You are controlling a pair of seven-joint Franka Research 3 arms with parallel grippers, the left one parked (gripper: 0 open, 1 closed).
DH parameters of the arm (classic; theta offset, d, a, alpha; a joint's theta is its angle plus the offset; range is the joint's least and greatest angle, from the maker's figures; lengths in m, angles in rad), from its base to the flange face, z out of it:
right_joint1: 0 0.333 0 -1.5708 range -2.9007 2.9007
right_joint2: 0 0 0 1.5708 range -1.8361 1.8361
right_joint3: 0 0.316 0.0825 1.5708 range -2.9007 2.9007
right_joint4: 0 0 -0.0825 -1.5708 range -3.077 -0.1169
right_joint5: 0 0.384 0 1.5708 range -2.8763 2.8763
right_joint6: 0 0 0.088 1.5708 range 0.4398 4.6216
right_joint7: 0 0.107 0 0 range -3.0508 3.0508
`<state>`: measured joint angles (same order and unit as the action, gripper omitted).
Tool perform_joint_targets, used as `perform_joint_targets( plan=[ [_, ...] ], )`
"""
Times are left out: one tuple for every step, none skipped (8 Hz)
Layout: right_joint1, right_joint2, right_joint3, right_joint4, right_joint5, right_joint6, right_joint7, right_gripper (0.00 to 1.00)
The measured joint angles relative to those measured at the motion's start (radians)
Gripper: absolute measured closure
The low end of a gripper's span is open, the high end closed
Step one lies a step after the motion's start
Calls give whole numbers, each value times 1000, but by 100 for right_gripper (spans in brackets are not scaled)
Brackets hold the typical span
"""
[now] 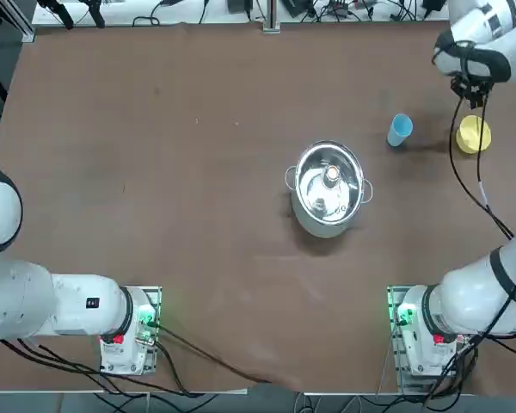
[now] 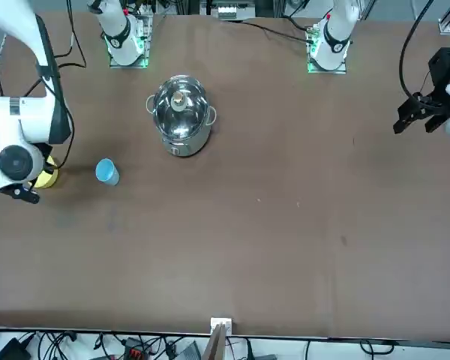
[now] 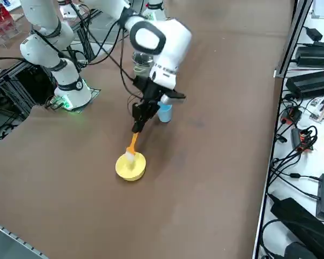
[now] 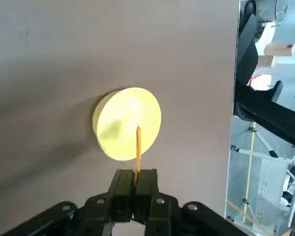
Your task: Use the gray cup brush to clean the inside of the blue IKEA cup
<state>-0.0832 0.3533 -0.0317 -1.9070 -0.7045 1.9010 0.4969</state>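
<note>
My right gripper [image 3: 136, 127] is shut on the upper end of the cup brush [image 3: 132, 145], a slim orange stick with a pale bristle tip. In the wrist view the fingers [image 4: 124, 184] are pressed together on the brush [image 4: 138, 146], which points down at the yellow bowl [image 4: 119, 118]. Its tip hangs over the bowl [image 3: 130, 168]; I cannot tell whether it touches. The blue cup [image 3: 165, 113] stands upright on the table just beyond the gripper. From above, the cup [image 1: 399, 130] is to the left of the bowl [image 1: 474, 136], a short gap apart.
A steel pot [image 1: 328, 188] with two handles sits at the middle of the brown table. In the front view the pot [image 2: 181, 114] is behind and to the right of the cup [image 2: 106, 172]. Cables lie off the table's right edge.
</note>
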Motion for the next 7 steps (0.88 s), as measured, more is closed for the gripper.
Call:
perform_joint_targets(
  plan=[
    [-10,-5,0,-42,-50,36,22,97],
    [-19,-8,0,-78,-102,63,56,97],
    [-24,-7,0,-110,-144,90,99,97],
    [-24,-4,0,-137,-175,109,145,97],
    [-24,5,3,-153,-192,120,180,97],
    [-22,16,6,-155,-198,124,197,97],
    [-20,28,10,-155,-199,126,202,97]
  ],
)
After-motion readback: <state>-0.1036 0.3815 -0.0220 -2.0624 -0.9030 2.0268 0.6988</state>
